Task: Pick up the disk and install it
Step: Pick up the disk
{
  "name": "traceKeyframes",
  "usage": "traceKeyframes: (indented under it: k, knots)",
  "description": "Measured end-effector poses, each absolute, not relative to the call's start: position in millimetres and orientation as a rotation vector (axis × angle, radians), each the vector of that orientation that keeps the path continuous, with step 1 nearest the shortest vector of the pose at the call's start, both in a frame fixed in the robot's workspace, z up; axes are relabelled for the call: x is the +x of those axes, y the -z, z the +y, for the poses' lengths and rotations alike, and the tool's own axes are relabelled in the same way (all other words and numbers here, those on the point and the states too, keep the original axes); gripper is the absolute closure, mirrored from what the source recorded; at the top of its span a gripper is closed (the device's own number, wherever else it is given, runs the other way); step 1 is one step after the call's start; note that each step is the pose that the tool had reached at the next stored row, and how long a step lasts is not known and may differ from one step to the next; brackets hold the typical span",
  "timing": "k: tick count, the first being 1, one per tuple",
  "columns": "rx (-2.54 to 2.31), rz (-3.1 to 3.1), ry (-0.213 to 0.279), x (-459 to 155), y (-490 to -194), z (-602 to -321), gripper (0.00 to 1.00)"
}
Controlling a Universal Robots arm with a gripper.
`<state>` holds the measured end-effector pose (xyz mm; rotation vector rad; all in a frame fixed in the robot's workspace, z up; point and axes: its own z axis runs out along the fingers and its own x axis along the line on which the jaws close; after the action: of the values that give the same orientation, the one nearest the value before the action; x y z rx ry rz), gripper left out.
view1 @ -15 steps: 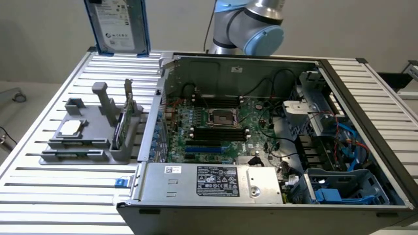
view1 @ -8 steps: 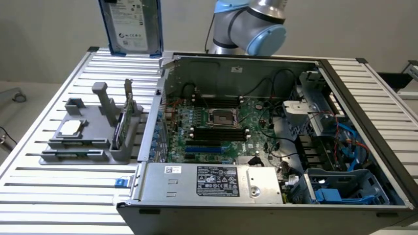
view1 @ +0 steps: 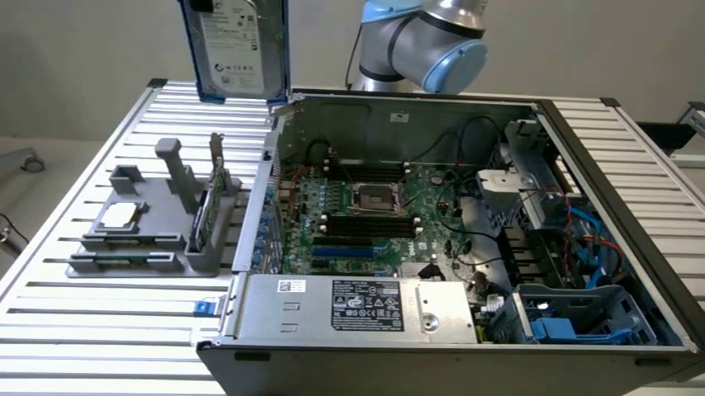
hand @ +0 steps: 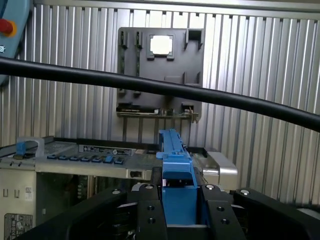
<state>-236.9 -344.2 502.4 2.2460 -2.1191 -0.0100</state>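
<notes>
The disk (view1: pixel 234 48) hangs upright in the air above the back left corner of the open computer case (view1: pixel 441 247), its white label and blue carrier frame facing the exterior camera. In the wrist view the disk (hand: pixel 175 165) shows edge-on as a blue strip. My gripper (hand: pixel 177 207) is shut on it, with a black finger (hand: pixel 149 212) pressed against each side of the carrier. Below the disk lie the case's edge and the ribbed table.
A grey parts holder (view1: pixel 144 235) on the exterior view's left carries a square silver chip (view1: pixel 119 216) and an upright green card (view1: pixel 201 219). Blue drive bays (view1: pixel 573 318) sit at the case's front right. A black cable (hand: pixel 160 87) crosses the wrist view.
</notes>
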Motion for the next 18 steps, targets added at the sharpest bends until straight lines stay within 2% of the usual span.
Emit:
traceKeyframes:
  k: [18]
  knots:
    - [2.249,-2.122,0.015,-155.6,-503.5,-364.8,0.67]
